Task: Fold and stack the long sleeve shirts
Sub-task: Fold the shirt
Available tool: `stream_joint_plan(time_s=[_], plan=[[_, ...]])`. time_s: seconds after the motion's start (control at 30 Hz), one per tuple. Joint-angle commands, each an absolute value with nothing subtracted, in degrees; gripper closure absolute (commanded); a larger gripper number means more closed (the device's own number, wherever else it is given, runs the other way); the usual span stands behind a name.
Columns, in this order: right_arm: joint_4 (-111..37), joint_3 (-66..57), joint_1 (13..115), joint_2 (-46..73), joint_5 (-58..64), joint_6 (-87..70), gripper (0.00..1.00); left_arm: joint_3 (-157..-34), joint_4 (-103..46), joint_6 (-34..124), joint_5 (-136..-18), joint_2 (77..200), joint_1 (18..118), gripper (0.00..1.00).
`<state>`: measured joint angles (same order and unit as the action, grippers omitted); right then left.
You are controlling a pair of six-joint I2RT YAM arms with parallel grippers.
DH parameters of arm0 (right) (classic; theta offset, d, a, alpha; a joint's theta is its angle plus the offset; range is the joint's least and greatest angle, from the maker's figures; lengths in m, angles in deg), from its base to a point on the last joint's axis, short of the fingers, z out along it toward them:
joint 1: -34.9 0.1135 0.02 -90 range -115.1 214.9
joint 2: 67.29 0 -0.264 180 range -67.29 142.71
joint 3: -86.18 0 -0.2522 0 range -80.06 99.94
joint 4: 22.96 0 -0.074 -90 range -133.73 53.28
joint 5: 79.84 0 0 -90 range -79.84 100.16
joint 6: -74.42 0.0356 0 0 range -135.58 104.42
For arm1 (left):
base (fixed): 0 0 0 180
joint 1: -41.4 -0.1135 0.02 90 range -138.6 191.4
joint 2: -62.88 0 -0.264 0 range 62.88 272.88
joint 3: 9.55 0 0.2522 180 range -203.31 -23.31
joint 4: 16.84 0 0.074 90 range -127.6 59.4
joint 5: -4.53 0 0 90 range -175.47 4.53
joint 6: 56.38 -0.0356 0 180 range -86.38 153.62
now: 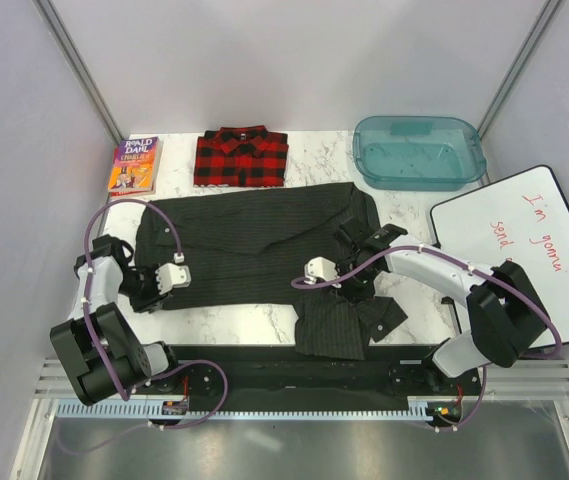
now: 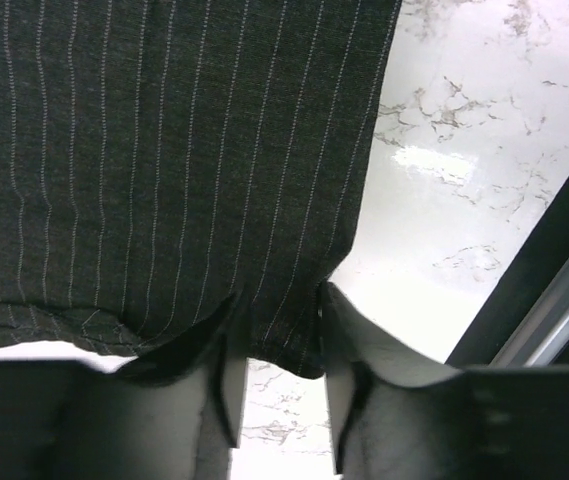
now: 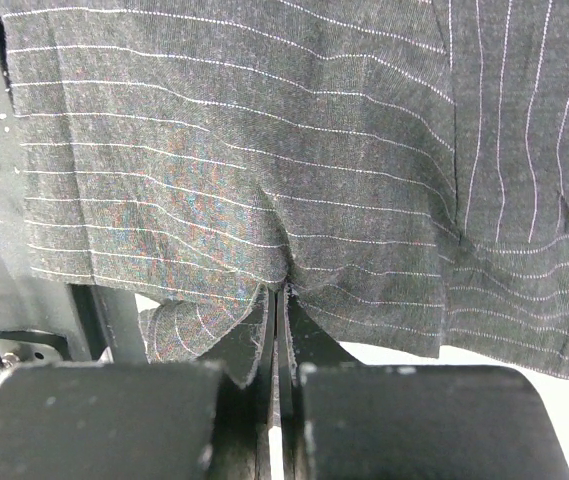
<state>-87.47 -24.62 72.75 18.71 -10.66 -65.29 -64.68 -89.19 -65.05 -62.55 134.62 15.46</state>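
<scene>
Top external view: two arms are fixed at the near edge of the table (image 1: 234,325). The left arm (image 1: 96,285) bends in to the left side of the dark shirt (image 1: 254,240). The right arm (image 1: 444,268) reaches in to the shirt's right side.
Left pincer (image 2: 280,320): spread. In the left wrist view the near edge of the dark shirt lies between its two fingers (image 2: 226,390). A bit of white table shows in the gap under the hem.
Right pincer (image 3: 279,300): pressed together, pinching a fold of the dark shirt. The cloth bunches into wrinkles right at the tips.
Dark shirt: grey-black with thin pale stripes, spread out across the middle of the table. One part flops down toward the near edge on the right, just below the right pincer.
Red shirt (image 1: 241,157): red and black squares, folded into a neat block with the collar at the far side. It sits at the far edge of the table, just past the dark shirt. I cannot tell if the two touch.
Book (image 1: 134,165): a bright one lying flat at the far left corner, beside the red shirt.
Tub (image 1: 419,122): see-through blue-green, at the far right corner, well apart from the red shirt.
White board (image 1: 514,250): lies at the right side of the table with red writing on it, near the right arm.
</scene>
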Motion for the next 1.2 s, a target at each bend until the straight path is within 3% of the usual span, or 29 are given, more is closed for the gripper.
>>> stream_joint_plan(time_s=[0.0,0.27,0.37,0.43,0.47,0.57,0.7,1.07,1.17], plan=[[-88.67,-22.05,71.91,16.65,-13.04,-65.24,1.0,-64.36,-88.17,-65.43,-62.0,135.3,15.12,0.64],[-88.85,-21.0,70.85,16.21,-14.19,-64.71,1.0,-68.57,-92.02,-64.9,-58.41,135.3,15.03,0.97],[-89.98,-20.74,71.03,18.3,-13.93,-64.88,0.97,-68.93,-92.21,-65.08,-57.61,135.56,15.12,0.98],[-94.09,-19.34,70.94,20.07,-12.52,-65.85,0.82,-68.75,-92.13,-64.99,-57.96,136.09,15.12,0.98],[-95.34,-19.33,70.59,19.29,-12.87,-66.81,0.65,-68.58,-92.12,-64.82,-58.4,136.35,15.12,0.98],[-97.54,-21.78,72.16,10.43,-13.66,-68.31,0.47,-67.97,-92.21,-64.64,-58.49,135.66,15.12,0.98],[-98.07,-27.4,78.39,2.33,-12.34,-69.63,0.44,-66.74,-92.13,-64.81,-57.78,135.04,15.12,0.98],[-90.16,-33.82,98.43,4.52,-21.21,-64.88,0.37,-63.83,-91.69,-65.16,-58.05,133.28,15.12,0.98],[-85.88,-36.98,102.39,2.41,-17.81,-61.56,0.34,-63.39,-90.81,-64.73,-57.44,133.28,15.12,0.98]])
